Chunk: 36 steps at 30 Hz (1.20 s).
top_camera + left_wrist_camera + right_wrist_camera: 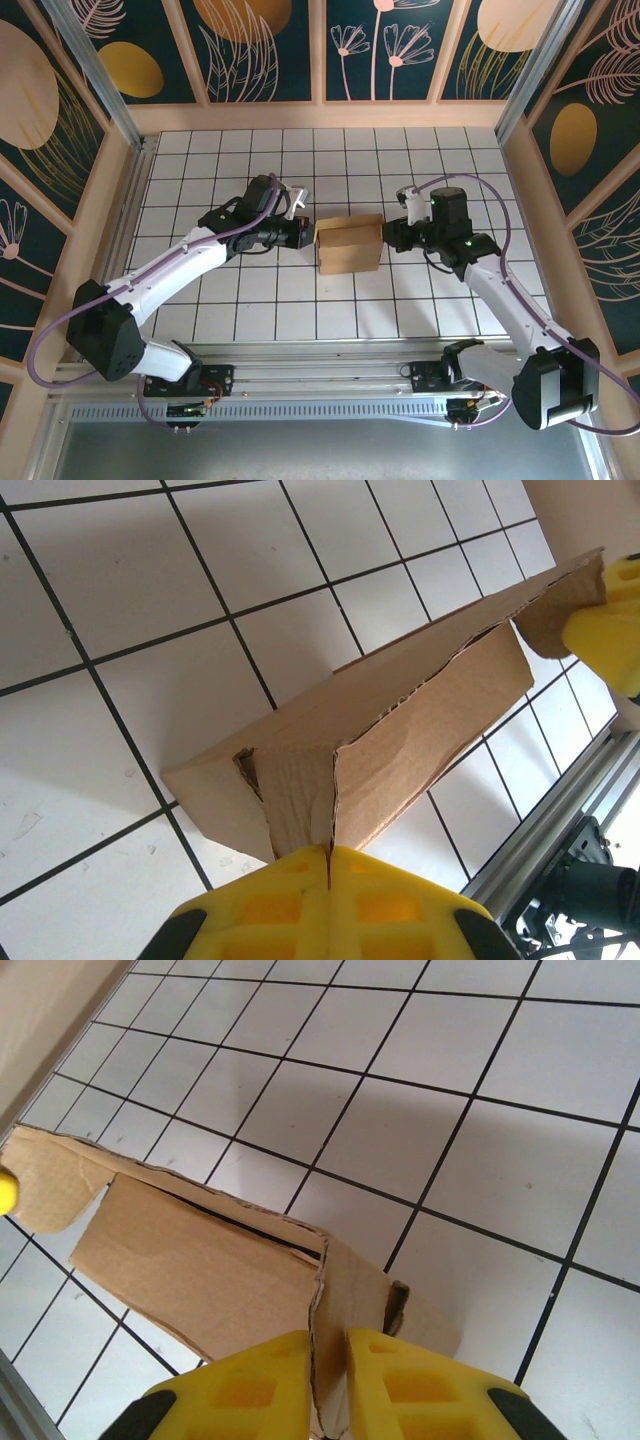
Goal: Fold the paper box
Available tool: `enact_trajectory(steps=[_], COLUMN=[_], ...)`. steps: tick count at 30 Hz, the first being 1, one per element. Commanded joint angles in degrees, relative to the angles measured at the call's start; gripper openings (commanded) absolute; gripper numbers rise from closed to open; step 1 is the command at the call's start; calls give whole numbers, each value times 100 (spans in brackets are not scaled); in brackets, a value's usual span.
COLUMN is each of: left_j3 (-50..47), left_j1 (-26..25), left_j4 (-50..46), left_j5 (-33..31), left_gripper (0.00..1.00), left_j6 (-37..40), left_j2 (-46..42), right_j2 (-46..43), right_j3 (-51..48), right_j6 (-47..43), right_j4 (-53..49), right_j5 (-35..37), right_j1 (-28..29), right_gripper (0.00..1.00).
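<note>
Dark floral wall panels (pixel 270 50) in pale wood frames enclose a white tiled desk (pixel 300 300). The paper box (pixel 348 245) sits at the desk's middle, already raised into a squarish brown shell. Its seams gape and one end flap juts loose, so I judge that tucking and closing remain; the left hand (pixel 305 233) and right hand (pixel 390 235) each pinch cardboard at opposite ends.
</note>
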Motion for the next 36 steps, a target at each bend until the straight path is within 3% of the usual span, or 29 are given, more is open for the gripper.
enact_trajectory(steps=[1,19,36], left_j3=[-43,-181,-331], left_j1=[-36,-37,-45], left_j4=[120,419,500], left_j5=[56,123,204], left_gripper=[3,4,4], left_j6=[-135,-276,-364], left_j2=[80,141,115], right_j2=[-226,-323,-307], right_j3=[81,-359,-708], right_j6=[191,389,1103], right_j4=[100,279,671], right_j5=[226,442,634], right_j1=[120,320,445], right_gripper=[16,14,14])
